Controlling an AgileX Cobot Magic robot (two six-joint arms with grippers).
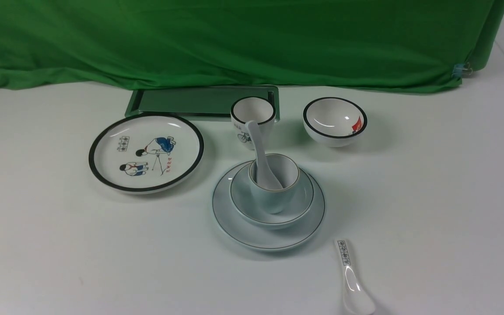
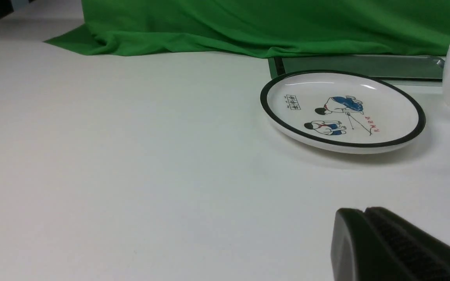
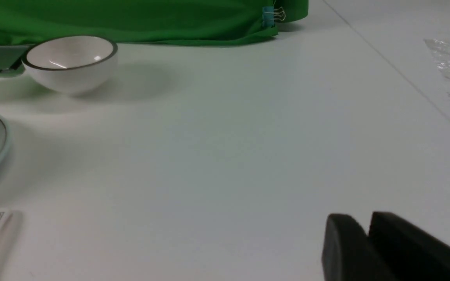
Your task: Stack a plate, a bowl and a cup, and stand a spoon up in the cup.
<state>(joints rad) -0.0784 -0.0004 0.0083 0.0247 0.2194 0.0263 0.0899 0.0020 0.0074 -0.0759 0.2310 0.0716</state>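
Labelled spoon [image 1: 351, 280] nearest, unused. Plain spoon [image 1: 260, 153] stands in cup [image 1: 274, 181], handle leaning back-left. Left pincer [image 2: 365, 212] clenched, empty; right pincer [image 3: 367, 226] gap unclear, empty.

The white counter [image 1: 37, 210] lies bare across its near left and the whole right side. In the middle, the pale bluish-white round plate [image 1: 234, 223] carries a pale wide bowl [image 1: 241, 203], a pale blue handleless cup [image 1: 274, 197] and an upright glossy white ceramic spoon [image 1: 260, 153], blocking the centre. Just behind stands a white bicycle-printed cup [image 1: 252, 114]; a black-rimmed cartoon plate [image 1: 146, 152] sits left, a small black-rimmed white bowl [image 1: 335, 121] right. A label-printed white spoon [image 1: 351, 280] lies near front.
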